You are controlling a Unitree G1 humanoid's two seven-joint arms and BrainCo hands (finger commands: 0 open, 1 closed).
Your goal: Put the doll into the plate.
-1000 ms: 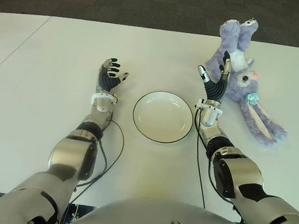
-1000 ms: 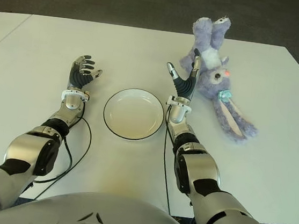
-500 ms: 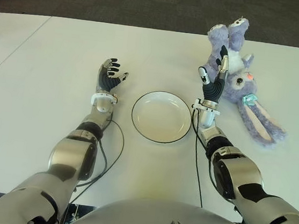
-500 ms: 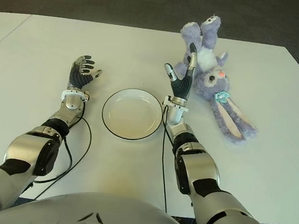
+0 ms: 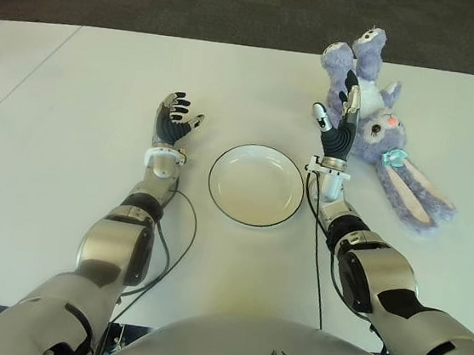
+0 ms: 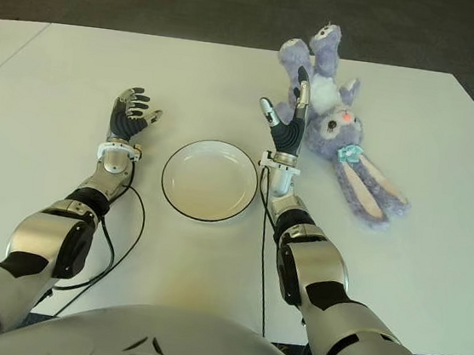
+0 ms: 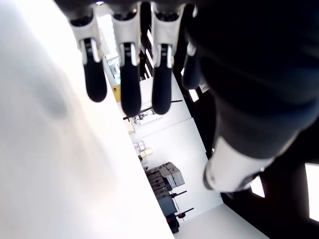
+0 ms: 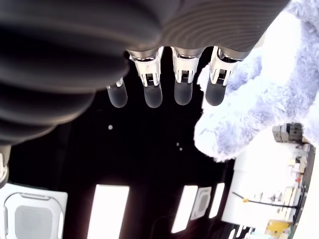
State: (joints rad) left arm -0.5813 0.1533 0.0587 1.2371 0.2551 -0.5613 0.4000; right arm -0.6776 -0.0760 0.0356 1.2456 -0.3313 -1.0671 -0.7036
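Observation:
A purple plush bunny doll (image 5: 383, 131) lies on the white table (image 5: 74, 107) at the back right, legs pointing away and long ears trailing to the right. The white plate (image 5: 256, 185) with a dark rim sits in the middle and holds nothing. My right hand (image 5: 336, 112) stands upright between plate and doll, fingers spread and open, right against the doll's left side. In the right wrist view its straight fingers (image 8: 182, 87) show beside purple fur (image 8: 259, 99). My left hand (image 5: 178, 113) is open to the left of the plate.
Dark carpet (image 5: 239, 6) lies beyond the table's far edge. A second white table (image 5: 2, 56) adjoins on the left. Cables (image 5: 180, 240) run along both forearms.
The doll has shifted to the left, its legs swinging toward the right hand. The right hand has edged slightly left and stayed open. The left hand has not moved.

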